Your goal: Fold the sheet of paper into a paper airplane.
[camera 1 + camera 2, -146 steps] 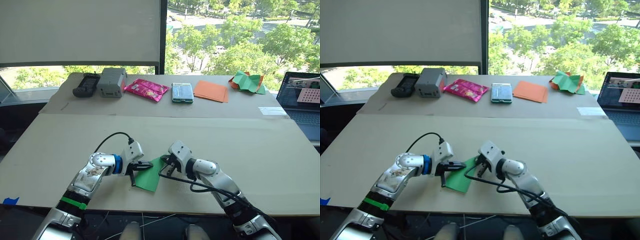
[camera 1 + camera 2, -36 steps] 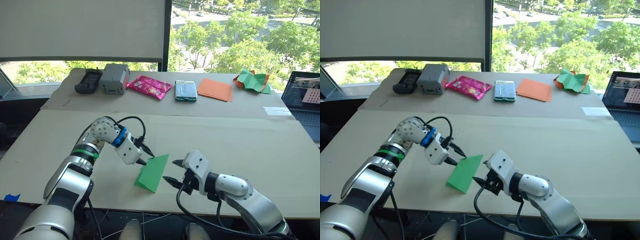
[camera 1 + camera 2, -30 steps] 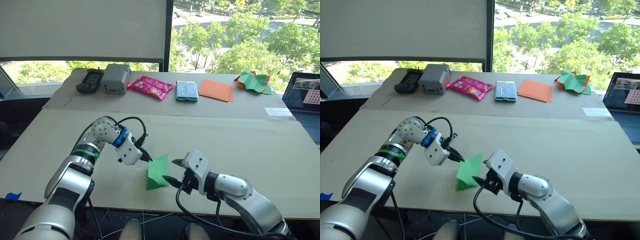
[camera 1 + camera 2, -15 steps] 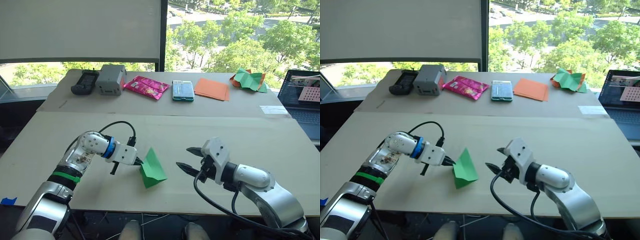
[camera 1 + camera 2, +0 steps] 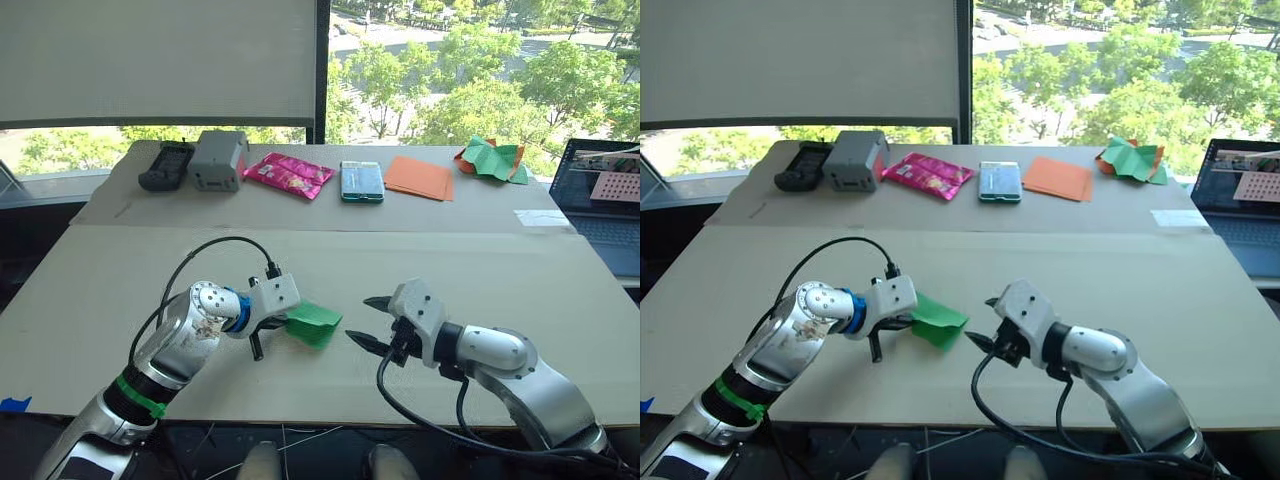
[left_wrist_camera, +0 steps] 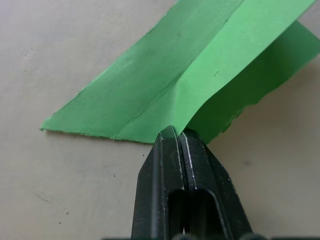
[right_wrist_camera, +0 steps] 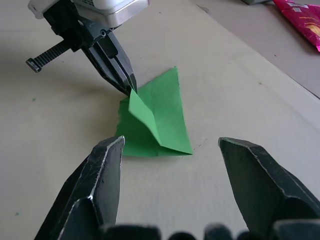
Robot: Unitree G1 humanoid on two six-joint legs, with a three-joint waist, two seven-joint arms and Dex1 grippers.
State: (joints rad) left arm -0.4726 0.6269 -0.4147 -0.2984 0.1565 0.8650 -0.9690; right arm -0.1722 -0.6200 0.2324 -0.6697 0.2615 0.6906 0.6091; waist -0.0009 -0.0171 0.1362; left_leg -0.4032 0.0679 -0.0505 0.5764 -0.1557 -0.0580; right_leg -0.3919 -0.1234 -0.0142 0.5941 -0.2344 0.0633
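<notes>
Creased green sheet of paper (image 7: 157, 116)

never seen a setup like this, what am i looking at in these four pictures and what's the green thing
This is a humanoid robot with two arms, each ending in a two-fingered black gripper. Two pictures come from cameras on its head, looking down over a cardboard-covered table. The other two come from cameras on each wrist, looking along that gripper's fingers. The green thing is a sheet of paper, partly folded. The left gripper is pinched shut on its edge; the right gripper hangs open beside it, not touching. Along the far edge lie a pink packet, orange sheets and a crumpled paper heap.
</notes>
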